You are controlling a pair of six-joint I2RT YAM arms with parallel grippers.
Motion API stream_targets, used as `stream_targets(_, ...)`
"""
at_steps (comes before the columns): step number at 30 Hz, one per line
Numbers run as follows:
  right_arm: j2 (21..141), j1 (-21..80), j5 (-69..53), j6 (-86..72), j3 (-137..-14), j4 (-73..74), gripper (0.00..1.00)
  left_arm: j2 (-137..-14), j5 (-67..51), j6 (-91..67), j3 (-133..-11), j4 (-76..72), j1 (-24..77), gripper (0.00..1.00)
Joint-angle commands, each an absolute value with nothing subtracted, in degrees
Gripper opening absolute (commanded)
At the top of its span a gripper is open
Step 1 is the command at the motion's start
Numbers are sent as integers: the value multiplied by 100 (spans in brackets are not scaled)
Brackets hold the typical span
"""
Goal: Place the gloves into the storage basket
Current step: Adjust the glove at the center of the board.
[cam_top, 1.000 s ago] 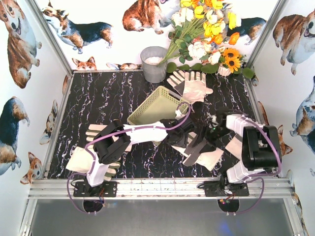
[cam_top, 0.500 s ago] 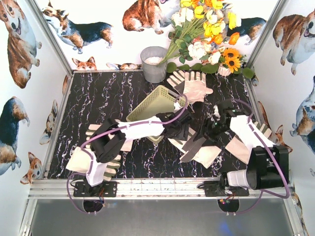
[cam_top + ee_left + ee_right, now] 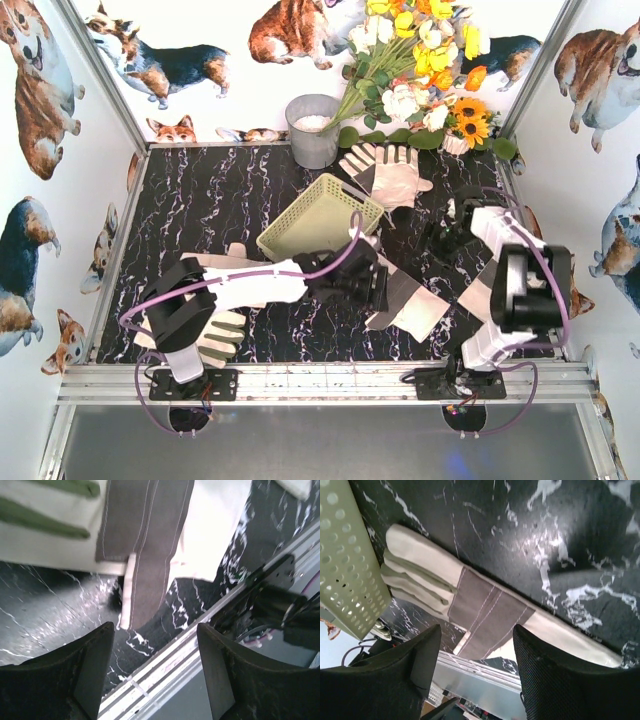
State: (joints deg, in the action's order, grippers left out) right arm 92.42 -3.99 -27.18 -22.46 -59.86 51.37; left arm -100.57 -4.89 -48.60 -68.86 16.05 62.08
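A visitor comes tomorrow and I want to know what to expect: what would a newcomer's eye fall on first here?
The corgi-print walls on every side and the bright bouquet in the far right corner stand out first. Next comes the black marbled table, with the pale green storage basket near its middle and cream gloves lying around it, none inside.

Basket [image 3: 318, 212] sits mid-table [image 3: 200, 200] — bucket [image 3: 313, 130] behind it at far edge, flowers [image 3: 420, 70] to bucket's right. Glove pair [image 3: 392, 175] just right of basket, far side. One glove [image 3: 422, 312] nearer & right of basket. More gloves [image 3: 222, 335] at near-left corner.
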Motion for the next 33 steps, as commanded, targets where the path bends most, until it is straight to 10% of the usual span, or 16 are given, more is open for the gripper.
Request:
stream_targets(1,9688,-447,-2927,-2009,-6476,4990,62,-10230,-964,-5083,-6670,1230,6351,62)
stream_targets(14,9855,-471,-2863,-2028,-6187,5054,62,-11012,-1287,-5329,-6641,738,6355,60)
stream_targets(23,9727,-469,-2970,-2164,-5869,5048,62,-10798,-572,-5486,-6674,1388,6346,13)
stream_targets(33,9102,-375,-3101,-2376,-5152,5056,62,-9846,-138,-5795,-6171,2269,6199,6)
